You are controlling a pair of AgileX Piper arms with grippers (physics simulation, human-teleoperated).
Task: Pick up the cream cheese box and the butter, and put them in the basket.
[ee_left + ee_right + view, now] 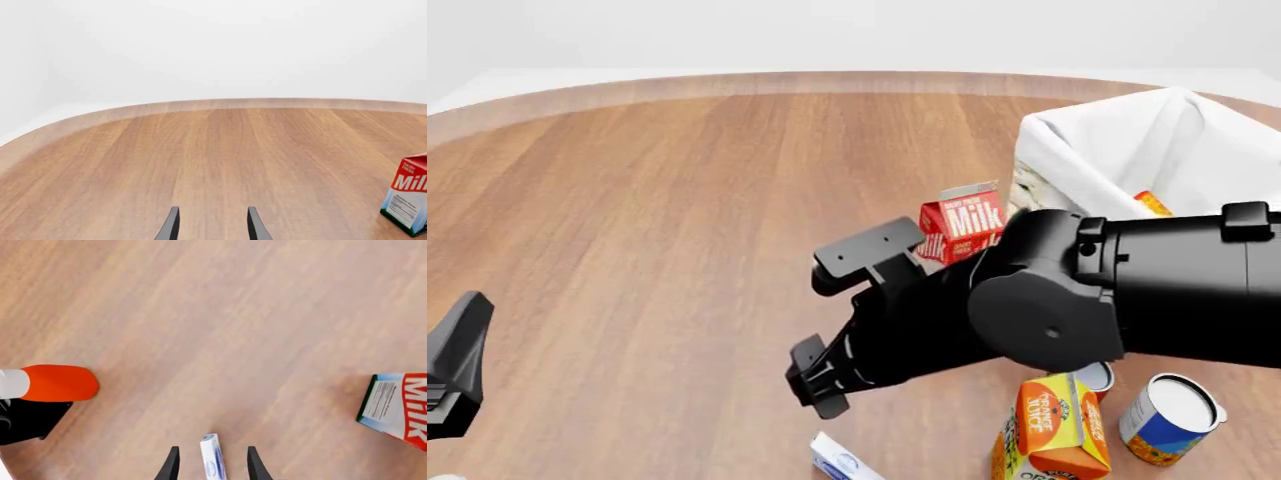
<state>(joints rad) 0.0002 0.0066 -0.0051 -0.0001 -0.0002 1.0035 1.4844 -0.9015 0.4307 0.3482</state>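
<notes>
The cream cheese box (pixel 211 456) lies near the worktop's (pixel 667 220) near edge, between the right gripper's (pixel 211 462) spread fingers; lower squarely over its narrow sides, then close gently

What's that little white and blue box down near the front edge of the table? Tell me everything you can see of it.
The cream cheese box is a small flat carton, white on its broad face with light-blue sides and a blue oval mark. It looks like printed card. It lies on the wooden table, angled, partly cut off by the front view's lower edge. In the right wrist view it shows edge-on in line between the right gripper's open fingers, though whether they touch it cannot be told.
</notes>
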